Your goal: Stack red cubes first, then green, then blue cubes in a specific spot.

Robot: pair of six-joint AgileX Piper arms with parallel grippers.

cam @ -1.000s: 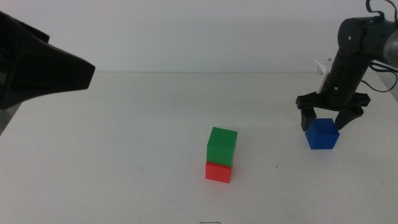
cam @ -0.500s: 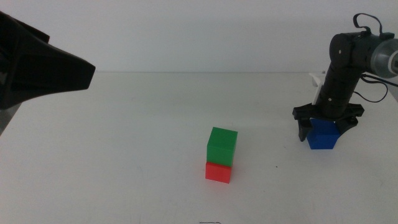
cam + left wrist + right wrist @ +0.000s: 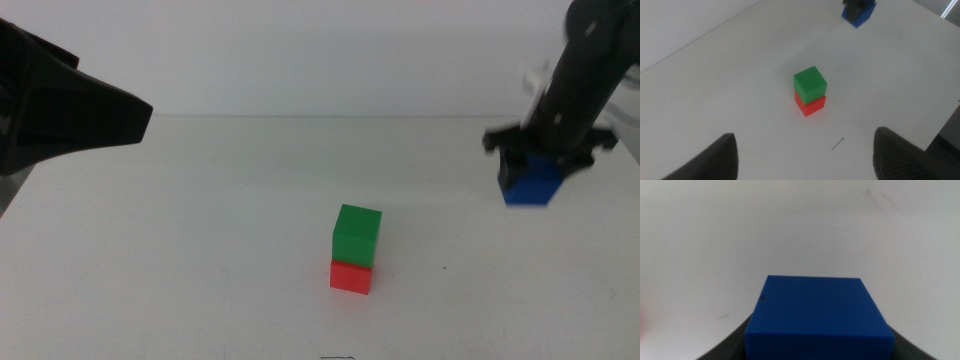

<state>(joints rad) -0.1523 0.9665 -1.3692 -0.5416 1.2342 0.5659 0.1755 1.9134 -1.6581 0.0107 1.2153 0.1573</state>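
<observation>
Stacking so far: I read two of three layers as done; the green cube (image 3: 357, 233) sits on the red cube (image 3: 351, 276) near the middle of the white table (image 3: 200, 220), slightly twisted against it in the left wrist view.
Carrying: the right gripper (image 3: 545, 152) is clamped on the blue cube (image 3: 532, 181), which I see clear of the table, well to the right of the stack.
Left to do: I judge that the blue cube must travel over the stack and be set on the green one.
Waiting arm: the left gripper (image 3: 802, 150) hangs high over the near side of the table, jaws wide apart, nothing between them.
Hard to see: the right arm is motion-blurred in the middle view, so I cannot trace its jaw edges there.
Cut off: the right wrist view shows mostly bare table around the blue cube; the jaws are only dark slivers beneath it, and the stack is out of that picture.
</observation>
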